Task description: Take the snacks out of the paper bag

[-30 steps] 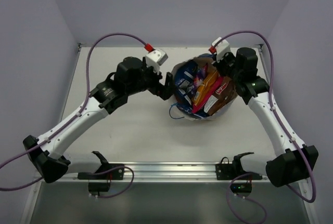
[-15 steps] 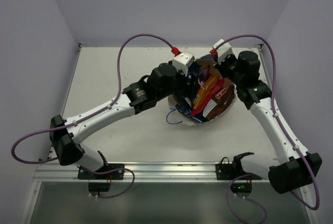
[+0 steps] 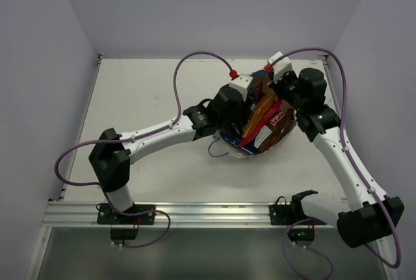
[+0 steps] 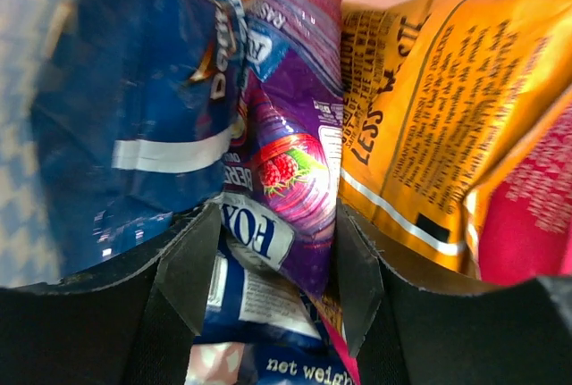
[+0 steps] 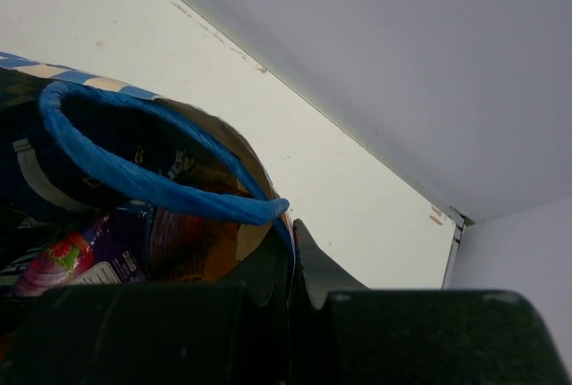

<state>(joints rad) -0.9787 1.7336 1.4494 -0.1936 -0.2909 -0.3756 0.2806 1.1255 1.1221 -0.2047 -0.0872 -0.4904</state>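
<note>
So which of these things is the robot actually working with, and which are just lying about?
In the job: paper bag; orange-yellow packet, pink-purple packet, blue packet, pink-red packet, brown-and-white chip bag; left gripper inside the bag; right gripper pinching its rim.
Just there: table, purple cables, metal rail.

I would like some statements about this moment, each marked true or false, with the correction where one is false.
1. The left gripper is inside the paper bag. True.
2. The purple packet sits between the left gripper's fingers. True.
3. The right gripper is open and touches nothing. False: it is shut on the paper bag's rim.
4. The orange packet lies outside the paper bag. False: it is inside, beside the purple packet.
</note>
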